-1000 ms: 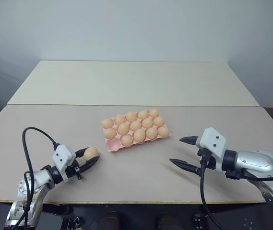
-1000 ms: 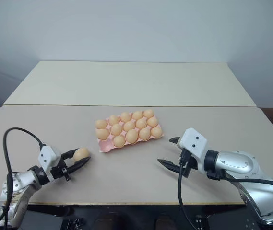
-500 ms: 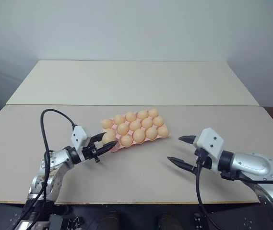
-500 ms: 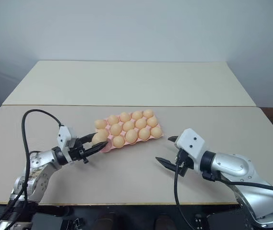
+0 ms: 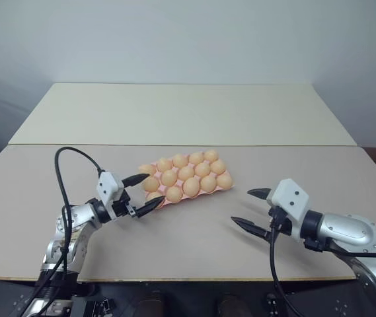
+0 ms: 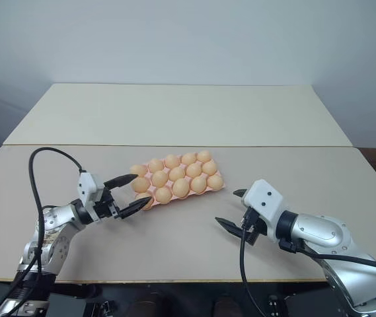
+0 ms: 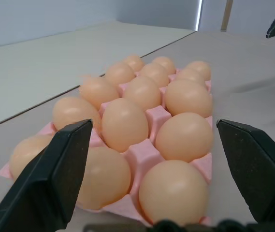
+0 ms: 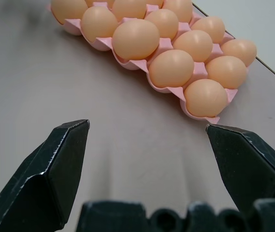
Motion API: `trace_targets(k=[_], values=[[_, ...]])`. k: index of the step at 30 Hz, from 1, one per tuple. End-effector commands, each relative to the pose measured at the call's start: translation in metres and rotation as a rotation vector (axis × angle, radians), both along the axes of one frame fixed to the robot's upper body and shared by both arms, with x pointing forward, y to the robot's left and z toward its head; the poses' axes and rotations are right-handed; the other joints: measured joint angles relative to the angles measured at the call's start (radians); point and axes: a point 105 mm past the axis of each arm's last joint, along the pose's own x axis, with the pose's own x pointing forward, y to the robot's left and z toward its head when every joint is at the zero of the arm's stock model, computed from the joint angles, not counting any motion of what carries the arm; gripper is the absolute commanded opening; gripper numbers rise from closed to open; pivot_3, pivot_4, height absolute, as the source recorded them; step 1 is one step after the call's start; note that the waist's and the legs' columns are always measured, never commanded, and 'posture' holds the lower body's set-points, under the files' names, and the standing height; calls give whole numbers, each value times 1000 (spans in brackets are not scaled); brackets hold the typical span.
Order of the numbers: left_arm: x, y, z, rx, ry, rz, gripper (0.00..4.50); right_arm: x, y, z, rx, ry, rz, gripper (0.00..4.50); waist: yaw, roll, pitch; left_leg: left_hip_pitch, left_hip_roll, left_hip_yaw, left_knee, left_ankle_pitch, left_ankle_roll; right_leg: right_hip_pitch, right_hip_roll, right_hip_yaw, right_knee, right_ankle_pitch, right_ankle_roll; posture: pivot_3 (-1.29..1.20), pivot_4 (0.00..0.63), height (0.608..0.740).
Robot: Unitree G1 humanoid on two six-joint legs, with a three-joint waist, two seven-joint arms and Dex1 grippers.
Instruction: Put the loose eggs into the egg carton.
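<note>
Fifteen eggs [image 5: 186, 173] seated in the pink egg carton [image 5: 163, 202], every cup filled, near the middle of the grey table [image 5: 194, 244]. Left hand [image 5: 143, 193] level at the carton's near-left corner, fingers spread wide to either side of the corner egg [image 7: 101, 176], gripping nothing. Right hand [image 5: 252, 211] well apart on the carton's right, above the table, fingers wide, empty. Second, paler table [image 5: 181, 112] butted against the far edge.
</note>
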Motion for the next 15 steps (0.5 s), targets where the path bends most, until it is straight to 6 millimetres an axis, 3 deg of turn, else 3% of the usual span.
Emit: trace_targets(k=[1,7,15], values=[[-10,25,28,-23,-56,26,4470,0,-1,10,0,-52,2,4500,-6,0,0,0,0,0,0,0,0,0,0,0,0,0,0,0,150,740],[-51,73,39,112,6,17,4470,0,-10,14,-4,-47,11,4500,-14,0,0,1,1,0,-1,0,0,0,0,1,0,0,0,0,150,740],[-79,107,67,131,63,89,4470,-8,-39,56,-36,-74,95,4500,2,0,0,1,2,0,-1,0,0,1,-2,0,-1,0,0,0,150,740]])
